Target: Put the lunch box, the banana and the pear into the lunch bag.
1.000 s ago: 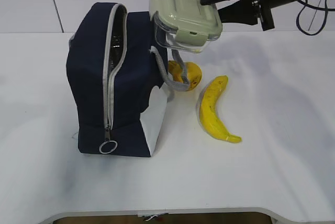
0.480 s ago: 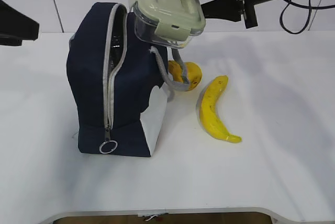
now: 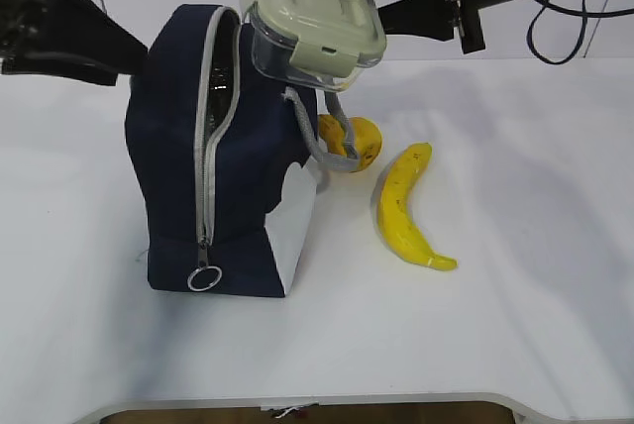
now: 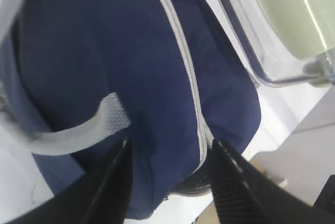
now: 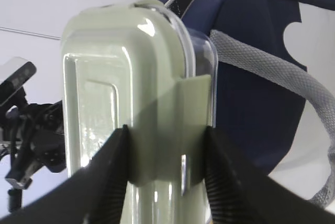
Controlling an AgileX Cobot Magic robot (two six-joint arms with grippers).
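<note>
Nearest, lunch bag [image 3: 223, 161] upright on white table [image 3: 515, 315], zipper [image 3: 208, 137] undone down its front, ring pull [image 3: 204, 278] hanging low. Just right, banana [image 3: 403, 208] flat on table; behind, pear [image 3: 354, 143] beside bag, partly hidden by grey handle [image 3: 319, 137]. Higher, lunch box [image 3: 313, 18] tilted above bag top, clamped in right gripper [image 3: 369, 3]. Far left, left gripper [image 4: 170, 174] near bag's top, fingers apart, nothing between.

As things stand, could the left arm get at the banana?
Probably not directly. The left gripper sits at the far-left side of the upright lunch bag, and the banana lies on the table on the bag's other side, so the bag stands between them.
</note>
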